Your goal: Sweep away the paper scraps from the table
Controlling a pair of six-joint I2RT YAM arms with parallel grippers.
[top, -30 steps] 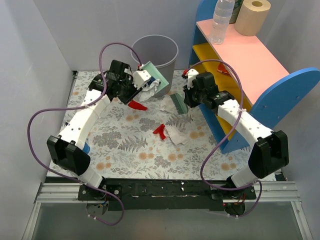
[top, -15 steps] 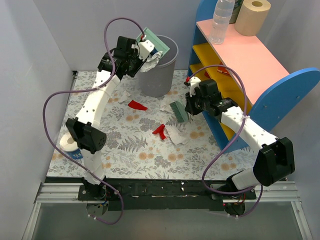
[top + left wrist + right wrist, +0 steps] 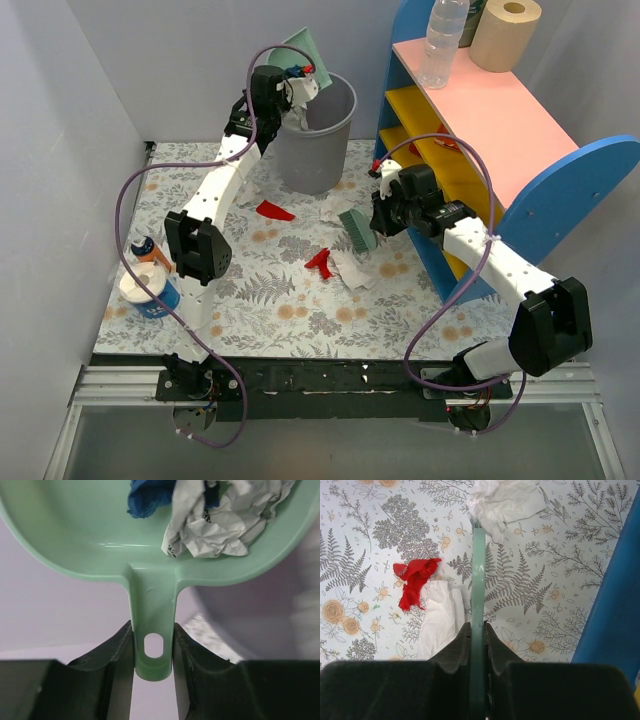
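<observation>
My left gripper (image 3: 285,82) is shut on the handle of the mint-green dustpan (image 3: 150,550), raised and tipped over the rim of the grey bin (image 3: 322,135). The pan holds a white scrap (image 3: 220,517) and a dark blue scrap (image 3: 147,500). My right gripper (image 3: 378,212) is shut on the green hand brush (image 3: 478,610), which shows in the top view (image 3: 354,230) above the table (image 3: 240,300). On the cloth lie red scraps (image 3: 275,211), (image 3: 320,262) and white scraps (image 3: 355,270), (image 3: 330,212). In the right wrist view a red scrap (image 3: 413,580) and white scraps (image 3: 440,620), (image 3: 505,500) flank the brush.
A blue and yellow shelf with a pink top (image 3: 480,110) stands at the right, close behind my right arm, with a bottle (image 3: 443,40) and a paper roll (image 3: 505,32) on it. A round container with a small bottle (image 3: 150,285) sits at the table's left edge.
My left arm lifted the loaded dustpan from beside the bin up over its rim and tipped it. The container at the left edge is now uncovered. My right gripper shifted the brush slightly.
</observation>
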